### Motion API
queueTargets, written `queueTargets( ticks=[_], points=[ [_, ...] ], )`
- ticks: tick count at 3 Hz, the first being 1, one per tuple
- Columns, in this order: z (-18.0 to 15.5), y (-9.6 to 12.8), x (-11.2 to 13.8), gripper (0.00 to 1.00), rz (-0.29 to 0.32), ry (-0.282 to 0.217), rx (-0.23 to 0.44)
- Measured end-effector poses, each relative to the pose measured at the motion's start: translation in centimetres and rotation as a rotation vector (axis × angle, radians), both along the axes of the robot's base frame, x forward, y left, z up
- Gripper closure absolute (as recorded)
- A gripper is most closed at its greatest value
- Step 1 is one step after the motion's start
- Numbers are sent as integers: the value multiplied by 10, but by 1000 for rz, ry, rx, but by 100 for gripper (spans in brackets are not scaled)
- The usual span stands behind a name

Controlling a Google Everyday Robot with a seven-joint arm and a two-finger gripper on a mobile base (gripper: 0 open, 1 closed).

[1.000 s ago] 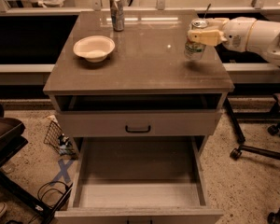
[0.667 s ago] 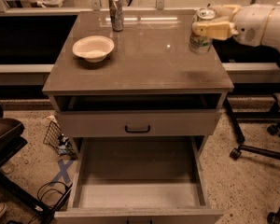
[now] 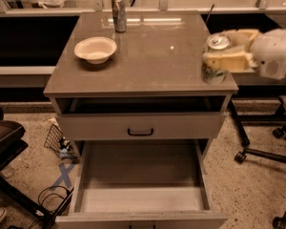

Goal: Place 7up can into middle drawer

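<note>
Rightward, gripper (image 3: 218, 50) seemingly around 7up can (image 3: 212, 74)

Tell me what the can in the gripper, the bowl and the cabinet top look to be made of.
7up can, held in the gripper at the right edge of the cabinet top: metal, likely aluminium; shiny silver lid, printed white-green body.
bowl: probably paper or foam; matte cream, thin rim.
The cabinet top: smooth glossy grey-brown slab, maybe laminate or stone; it mirrors the lights.

Gripper (image 3: 218, 51) over on the right side has chunky pale-yellow fingers (image 3: 229, 61), kinda foam-looking, stuck onto a fat, rounded white wrist casing (image 3: 276, 51) with a small round dimple.
</note>
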State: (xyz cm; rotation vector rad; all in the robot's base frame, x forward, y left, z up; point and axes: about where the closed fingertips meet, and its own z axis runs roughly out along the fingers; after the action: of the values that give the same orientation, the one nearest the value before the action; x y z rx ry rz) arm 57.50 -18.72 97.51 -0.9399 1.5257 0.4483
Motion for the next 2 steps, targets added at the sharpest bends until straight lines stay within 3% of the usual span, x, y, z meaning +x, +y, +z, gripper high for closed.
queueTargets(
  ticks=[1, 2],
  points=[
    [-47, 10, -39, 100, 18, 43, -2],
    [-93, 32, -66, 100, 70, 39, 27]
  ],
)
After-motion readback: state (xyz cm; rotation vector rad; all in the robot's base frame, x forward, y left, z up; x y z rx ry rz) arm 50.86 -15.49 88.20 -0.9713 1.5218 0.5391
